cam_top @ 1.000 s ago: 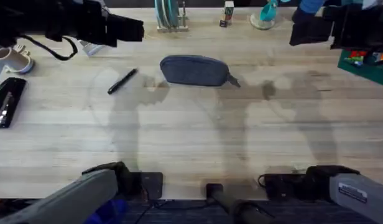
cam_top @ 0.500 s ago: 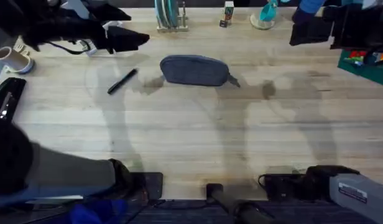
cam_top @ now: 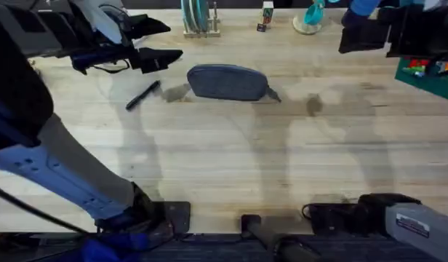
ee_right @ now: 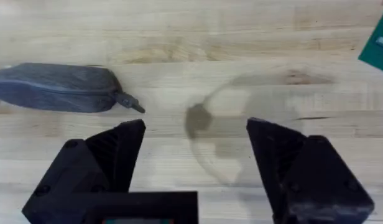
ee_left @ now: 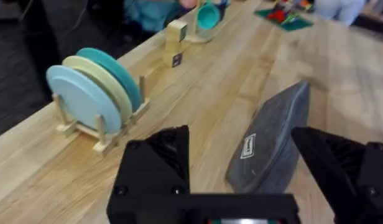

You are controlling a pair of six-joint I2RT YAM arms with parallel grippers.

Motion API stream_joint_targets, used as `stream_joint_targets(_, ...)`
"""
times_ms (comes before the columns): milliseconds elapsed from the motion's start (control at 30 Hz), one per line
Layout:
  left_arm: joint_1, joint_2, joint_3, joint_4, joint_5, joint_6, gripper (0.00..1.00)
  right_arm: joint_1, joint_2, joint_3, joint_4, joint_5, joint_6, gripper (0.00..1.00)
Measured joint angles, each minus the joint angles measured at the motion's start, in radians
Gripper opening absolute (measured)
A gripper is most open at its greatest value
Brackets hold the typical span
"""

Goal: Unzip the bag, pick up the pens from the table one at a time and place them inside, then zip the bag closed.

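Bare table (cam_top: 231, 160) lies open in front of the bag (cam_top: 228, 82) and around the pen (cam_top: 142, 95) to its left. Behind the bag, a plate rack (cam_top: 198, 18), a small block (cam_top: 266, 14) and a teal cup (cam_top: 311, 16) crowd the far edge.

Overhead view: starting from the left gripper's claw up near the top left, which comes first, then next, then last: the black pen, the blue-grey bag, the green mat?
From the left gripper:
1. The pen, on the table just below the claw in this view.
2. The bag, to the claw's right, mid-table; close to the pen's distance, but a bit farther at its middle.
3. The green mat, at the far right edge.
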Motion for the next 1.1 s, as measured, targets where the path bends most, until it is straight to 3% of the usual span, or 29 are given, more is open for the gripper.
stream_joint_targets(167,0.000,0.065,0.001,0.008,0.075,0.003,0.989,0.000,0.000,0.000,0.000,0.000,0.000,0.997)
stream_joint_targets(433,-0.007,0.160,0.002,-0.032,0.106,0.002,0.989,0.000,0.000,0.000,0.000,0.000,0.000,0.997)
stream_joint_targets(700,-0.083,0.164,0.004,-0.036,0.106,0.003,0.989,0.000,0.000,0.000,0.000,0.000,0.000,0.996)
stream_joint_targets(833,-0.109,0.164,0.006,-0.090,0.102,0.003,0.989,0.000,0.000,0.000,0.000,0.000,0.000,0.998)
stream_joint_targets(967,-0.109,0.164,0.006,-0.172,0.091,0.052,0.989,0.000,0.000,0.000,0.002,0.000,0.000,0.997)
stream_joint_targets(1100,-0.108,0.164,0.006,-0.258,0.069,0.157,0.988,0.000,0.001,0.000,0.023,0.000,0.000,0.997)
